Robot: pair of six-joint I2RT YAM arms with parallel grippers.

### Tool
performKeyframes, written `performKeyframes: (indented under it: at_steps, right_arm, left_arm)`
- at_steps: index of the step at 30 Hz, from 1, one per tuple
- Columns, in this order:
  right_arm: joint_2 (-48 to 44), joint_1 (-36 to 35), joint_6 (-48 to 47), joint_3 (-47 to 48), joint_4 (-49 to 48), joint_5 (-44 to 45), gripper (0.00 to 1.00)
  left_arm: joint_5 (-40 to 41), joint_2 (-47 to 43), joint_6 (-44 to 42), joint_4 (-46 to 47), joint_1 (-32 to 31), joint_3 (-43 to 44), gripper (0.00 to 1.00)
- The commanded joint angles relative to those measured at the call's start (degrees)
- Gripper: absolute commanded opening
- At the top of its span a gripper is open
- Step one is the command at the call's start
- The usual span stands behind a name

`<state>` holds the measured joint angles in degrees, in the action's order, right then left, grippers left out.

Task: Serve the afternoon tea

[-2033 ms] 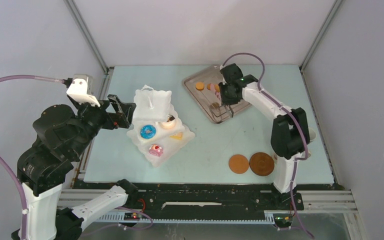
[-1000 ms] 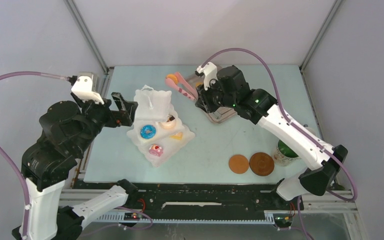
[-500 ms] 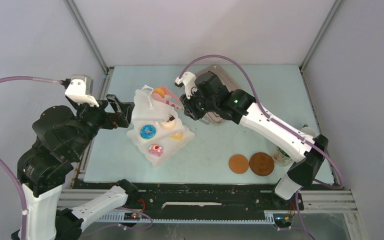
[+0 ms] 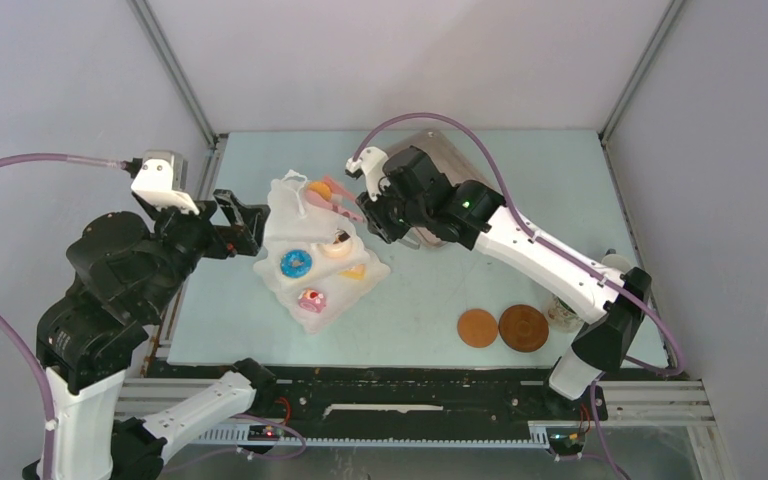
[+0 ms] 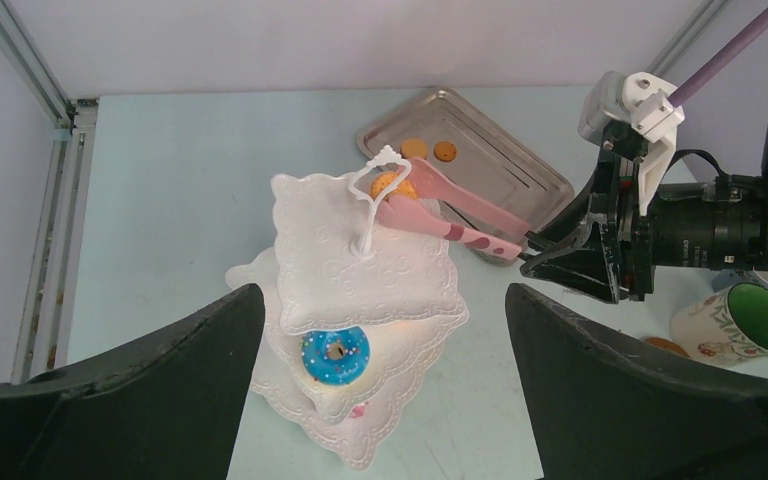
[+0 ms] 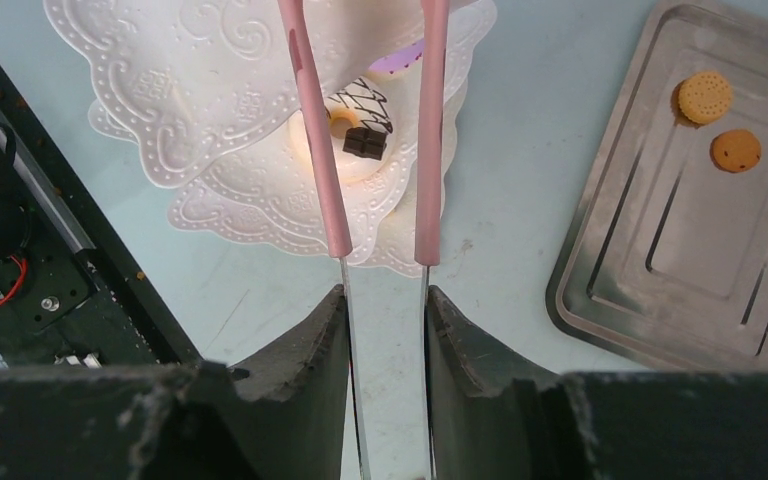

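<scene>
Left jaws: the left gripper [image 4: 243, 222] hangs spread wide and empty, just beside the stand.
Done: the white three-tier scalloped stand [image 4: 305, 215] carries a blue doughnut [image 4: 296, 263], a pink cake [image 4: 311, 299], a yellow cake slice [image 4: 354, 271] and a chocolate-topped pastry [image 4: 338, 241] on its lower tiers.
In hand: the right gripper [image 6: 385, 300] has its jaws clenched on the pink tongs [image 5: 450, 215]. The tong tips pinch an orange round biscuit [image 5: 392, 186] at the top tier's far edge, and whether it touches the tier cannot be told.
Left: two orange biscuits [image 5: 415, 148] [image 5: 446, 151] lie on the rectangular silver tray [image 5: 520, 180]. Two brown coasters [image 4: 478, 327] [image 4: 523, 327] are bare, and the green-lined mug [image 5: 750, 320] stands near them, on neither.
Surface: the pale green surface [image 4: 430, 290] is matte.
Room: white walls and aluminium posts.
</scene>
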<state>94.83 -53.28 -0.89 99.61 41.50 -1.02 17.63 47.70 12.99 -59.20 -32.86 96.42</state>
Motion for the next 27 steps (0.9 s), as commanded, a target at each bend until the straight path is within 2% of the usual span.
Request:
performKeyframes:
  at_steps: [1,21,27]
  right_arm:
    - [-0.1,-0.3,-0.4,3.0,-1.9,1.0,0.33]
    - [-7.9,-0.5,-1.0,0.8,-4.4,3.7,0.42]
    - [-13.7,1.7,0.5,-6.0,-7.6,8.1,0.41]
  left_arm:
    - [0.3,0.0,-1.3,1.4,0.2,0.2,0.98]
    - [-1.5,1.6,-0.4,1.7,0.2,1.4,0.98]
    - [-1.7,1.8,-0.2,1.7,0.2,1.3,0.98]
